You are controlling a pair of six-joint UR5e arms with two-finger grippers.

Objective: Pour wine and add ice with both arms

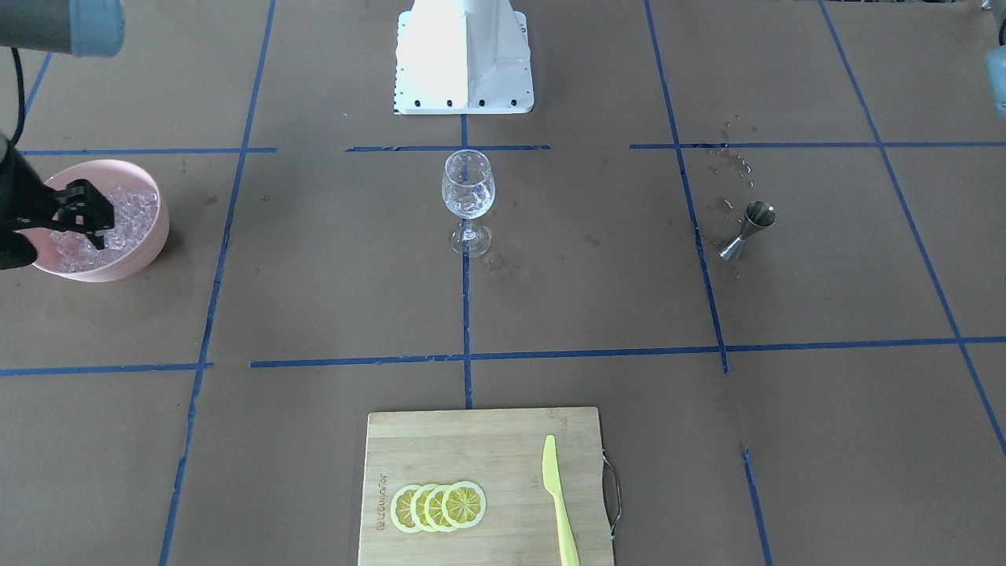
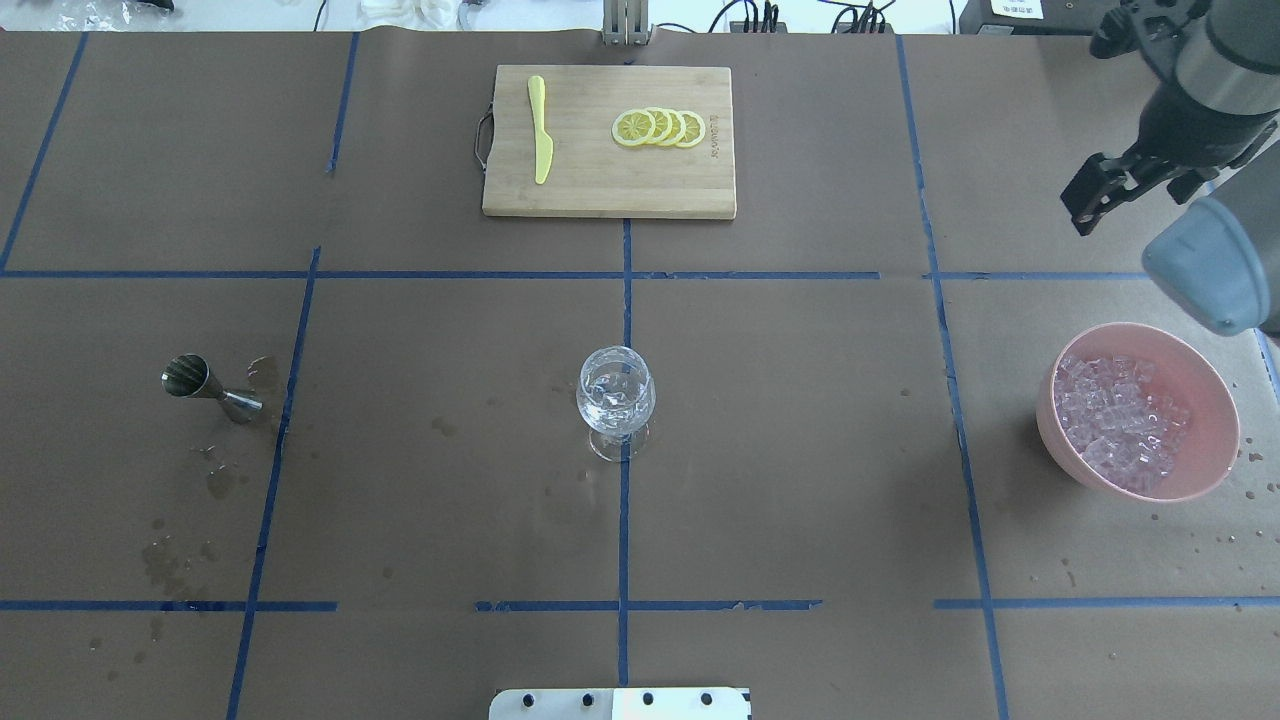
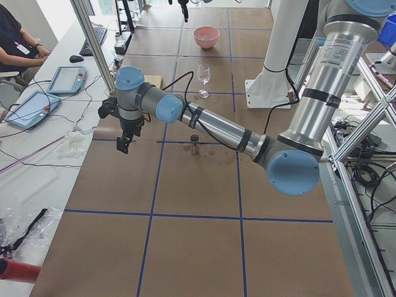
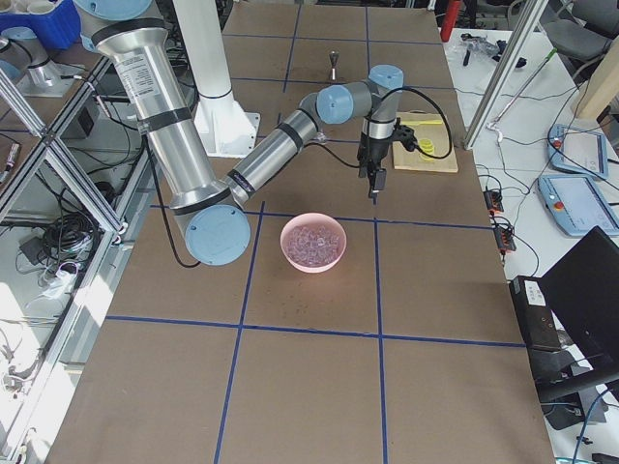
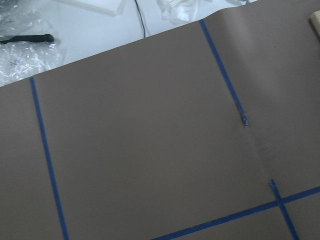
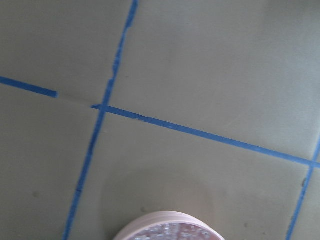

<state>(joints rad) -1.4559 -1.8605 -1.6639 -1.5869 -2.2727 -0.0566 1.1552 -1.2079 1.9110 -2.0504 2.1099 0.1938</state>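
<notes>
Layout around the wine glass (image 2: 616, 400).
The glass is stood upright on the centre tape line, and clear ice (image 2: 614, 392) is seen inside it; liquid cannot be made out. Level with it, a pink bowl (image 2: 1205, 400) heaped with more ice is set well to its right, and a steel jigger (image 2: 208, 388) among wet spots well to its left. Beyond the glass, lemon slices (image 2: 660, 127) and a yellow knife (image 2: 540, 140) are laid on a cutting board (image 2: 600, 190). The right gripper (image 2: 1082, 205) is hung beyond the bowl, the left gripper (image 3: 124, 143) beyond the jigger; both are wide open.
</notes>
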